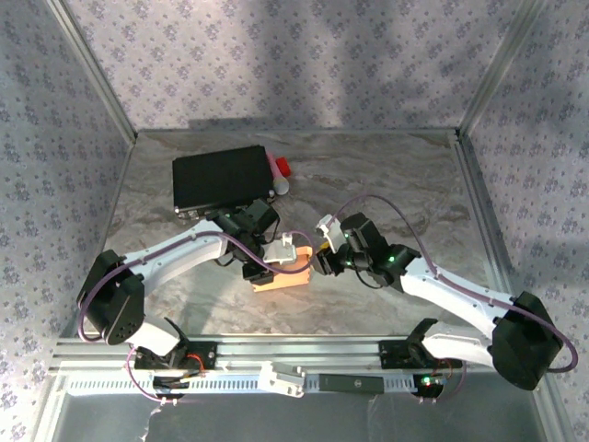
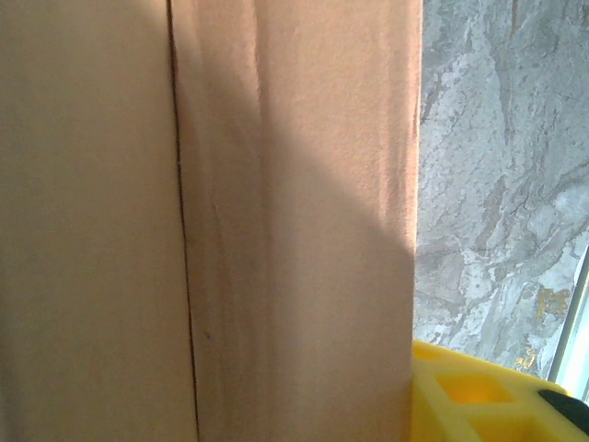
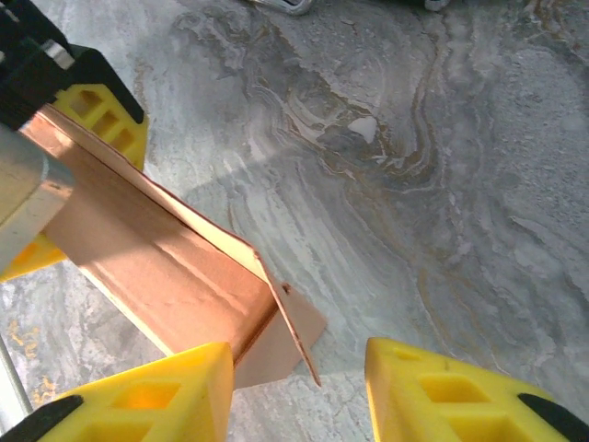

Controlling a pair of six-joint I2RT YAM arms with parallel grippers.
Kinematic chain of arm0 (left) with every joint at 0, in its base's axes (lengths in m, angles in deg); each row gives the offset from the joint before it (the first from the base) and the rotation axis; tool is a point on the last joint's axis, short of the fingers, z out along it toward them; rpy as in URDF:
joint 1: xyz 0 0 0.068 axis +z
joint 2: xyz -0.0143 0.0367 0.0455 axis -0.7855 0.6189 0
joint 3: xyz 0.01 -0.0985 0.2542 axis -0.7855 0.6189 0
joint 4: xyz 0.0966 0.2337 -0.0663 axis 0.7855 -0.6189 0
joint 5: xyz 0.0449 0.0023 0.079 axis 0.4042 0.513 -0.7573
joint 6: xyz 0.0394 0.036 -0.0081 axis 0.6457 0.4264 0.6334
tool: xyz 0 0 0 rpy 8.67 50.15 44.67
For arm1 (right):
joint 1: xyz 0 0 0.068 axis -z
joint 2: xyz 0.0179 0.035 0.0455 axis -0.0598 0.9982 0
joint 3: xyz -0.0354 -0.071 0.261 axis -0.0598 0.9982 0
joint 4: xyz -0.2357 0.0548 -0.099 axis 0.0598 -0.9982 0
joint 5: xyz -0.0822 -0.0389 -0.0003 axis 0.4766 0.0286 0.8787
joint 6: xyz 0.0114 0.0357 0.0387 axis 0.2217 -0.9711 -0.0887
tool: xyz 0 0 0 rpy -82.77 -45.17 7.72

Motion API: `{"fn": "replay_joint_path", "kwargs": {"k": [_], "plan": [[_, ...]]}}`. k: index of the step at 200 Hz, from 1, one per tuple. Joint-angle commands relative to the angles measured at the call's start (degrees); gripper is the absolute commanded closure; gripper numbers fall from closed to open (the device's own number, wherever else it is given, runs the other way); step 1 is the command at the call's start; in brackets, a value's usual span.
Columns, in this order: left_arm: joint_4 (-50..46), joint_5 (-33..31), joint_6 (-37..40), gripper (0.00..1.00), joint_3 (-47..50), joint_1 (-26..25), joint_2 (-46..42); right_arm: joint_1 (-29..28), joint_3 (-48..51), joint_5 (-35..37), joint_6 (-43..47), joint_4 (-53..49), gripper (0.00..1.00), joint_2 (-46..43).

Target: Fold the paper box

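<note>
Salmon-orange thin cardboard, the partly folded paper box (image 1: 283, 278), is seen at the middle of the grey marbled tabletop (image 1: 405, 175), between the two arms. It is clamped by the left tool (image 1: 267, 265). The right tool (image 3: 296, 359) is spread apart, with one flap (image 3: 293, 336) lying between its yellow fingers (image 3: 147, 396).

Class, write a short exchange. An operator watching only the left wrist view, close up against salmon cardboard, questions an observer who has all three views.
Operator: What's beyond the paper box in front of my lens?
Observer: The right end effector faces it, jaws apart, astride a loose flap at the box's end.
Operator: Anything else lying around?
Observer: A black case sits toward the far edge, left of centre, with a red-and-white item beside it.
</note>
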Motion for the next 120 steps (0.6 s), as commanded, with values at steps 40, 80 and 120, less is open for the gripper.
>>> {"fn": "replay_joint_path", "kwargs": {"k": [40,80,120], "plan": [[0.74,0.47,1.34,0.54,0.74,0.46,-0.01,-0.59,-4.02,1.97,1.93,-2.91,0.63,1.62],[0.87,0.04,1.38,0.54,0.78,0.4,-0.2,-0.68,-5.21,1.24,2.1,-3.36,0.67,3.5],[1.41,-0.87,1.16,0.54,1.13,0.26,-0.33,-0.77,-5.42,1.07,1.8,-3.44,0.75,3.83]]}}
